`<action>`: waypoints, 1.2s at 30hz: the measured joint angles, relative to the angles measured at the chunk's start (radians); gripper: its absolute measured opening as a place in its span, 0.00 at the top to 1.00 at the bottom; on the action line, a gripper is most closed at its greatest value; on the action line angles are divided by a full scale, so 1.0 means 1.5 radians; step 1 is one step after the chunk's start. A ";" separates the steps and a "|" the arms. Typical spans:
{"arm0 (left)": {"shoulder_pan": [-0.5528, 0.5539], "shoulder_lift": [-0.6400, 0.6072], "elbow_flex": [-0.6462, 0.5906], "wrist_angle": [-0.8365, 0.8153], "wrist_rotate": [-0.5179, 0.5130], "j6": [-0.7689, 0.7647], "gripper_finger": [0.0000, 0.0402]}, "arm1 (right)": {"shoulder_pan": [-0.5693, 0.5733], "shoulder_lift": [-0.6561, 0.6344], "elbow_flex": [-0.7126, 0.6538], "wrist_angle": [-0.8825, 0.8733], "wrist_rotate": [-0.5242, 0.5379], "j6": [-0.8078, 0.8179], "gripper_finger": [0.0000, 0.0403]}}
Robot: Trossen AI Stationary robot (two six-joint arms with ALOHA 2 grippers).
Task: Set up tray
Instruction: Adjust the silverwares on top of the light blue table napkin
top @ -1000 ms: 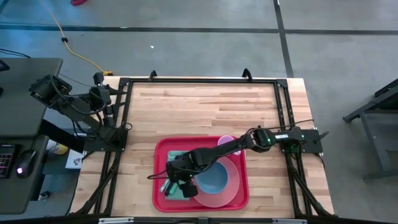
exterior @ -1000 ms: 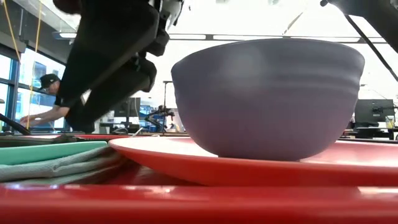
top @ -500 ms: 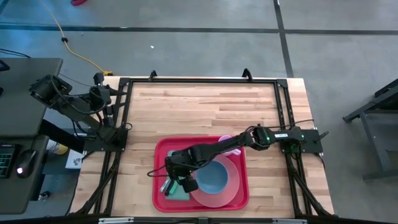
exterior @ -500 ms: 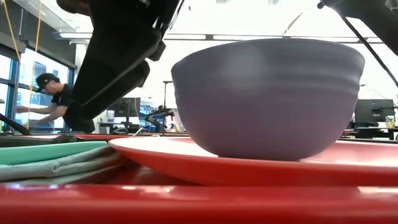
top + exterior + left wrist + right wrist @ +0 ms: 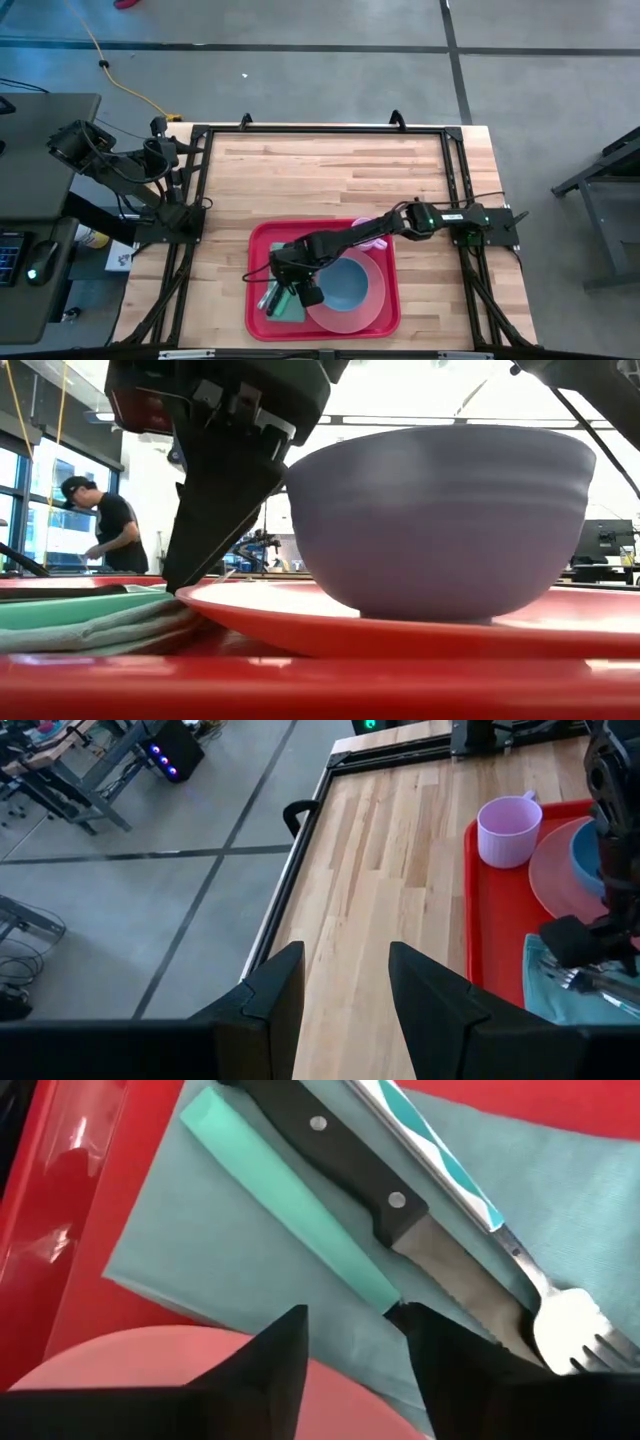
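Red rectangular plastic tray [image 5: 258, 240], rounded corners, low raised rim, lying flat on the wooden desk [image 5: 330, 170] near its front edge, roughly centred. Loaded: pink plate, blue bowl, pink cup, teal napkin with cutlery.

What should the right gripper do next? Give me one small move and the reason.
Probably keep the right gripper low and go on closing its jaws. Its jaws stand apart and empty just above the teal-handled utensil, which lies flat on the napkin beside the knife and fork, inside the tray.
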 joint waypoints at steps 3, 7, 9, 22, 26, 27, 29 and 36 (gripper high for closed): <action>0.000 0.000 0.000 0.000 0.001 0.000 0.56 | 0.000 0.000 -0.001 0.006 -0.001 0.001 0.66; 0.000 0.000 0.000 0.000 0.001 0.000 0.56 | 0.000 0.000 -0.002 0.011 0.003 -0.001 0.67; 0.000 0.000 0.000 0.000 0.001 0.000 0.56 | -0.002 0.000 -0.002 0.011 0.001 -0.002 0.68; 0.000 0.000 0.000 0.000 0.012 0.000 0.56 | 0.002 0.000 -0.001 -0.063 0.001 -0.090 0.68; 0.000 0.000 0.000 0.000 0.012 0.000 0.56 | 0.002 0.000 -0.001 -0.067 0.003 -0.104 0.68; 0.000 0.000 0.000 0.000 0.012 0.000 0.56 | 0.002 0.000 -0.001 -0.065 0.003 -0.104 0.68; 0.000 0.000 0.000 0.000 0.013 -0.001 0.56 | 0.002 -0.002 -0.002 -0.060 0.004 -0.101 0.68; 0.000 0.000 0.000 0.000 0.013 -0.002 0.56 | 0.002 -0.014 0.013 -0.010 0.016 -0.100 0.68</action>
